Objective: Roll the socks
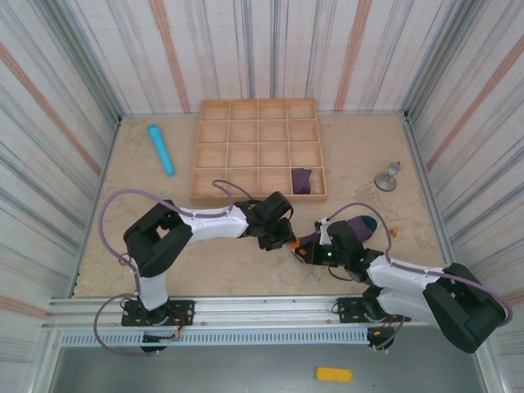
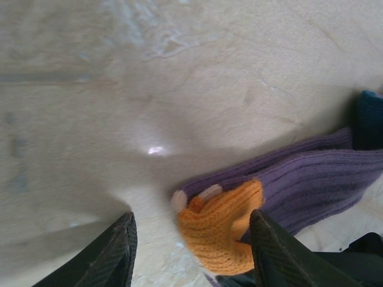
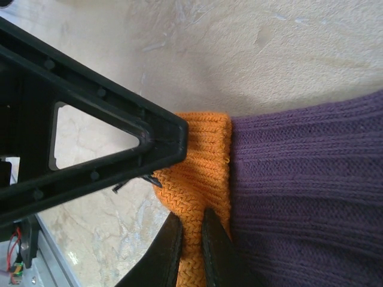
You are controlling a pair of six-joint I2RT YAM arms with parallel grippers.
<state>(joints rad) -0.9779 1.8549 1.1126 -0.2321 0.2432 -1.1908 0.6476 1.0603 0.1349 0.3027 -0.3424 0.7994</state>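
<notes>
the sock's (image 2: 323, 179) orange cuff (image 2: 221, 224) sits between parted left jaws, clamped by right jaws.

You have two socks to count: one loose sock (image 1: 360, 223), running from the right claw (image 1: 304, 250) across to the left claw (image 1: 286, 237), and one bundled sock (image 1: 301, 180) just beyond the left claw. There is one wooden tray (image 1: 258, 144), and its grid gives you sixteen compartments, four by four; one of them is filled, by the bundled sock. You get one light blue cylinder (image 1: 161, 149), well off to the left of the left claw, and one small grey metal piece (image 1: 386, 178) beyond the right claw. Count two claws, one worktop (image 1: 377, 147), and one yellow object (image 1: 334, 374) on the near side of both claws.
</notes>
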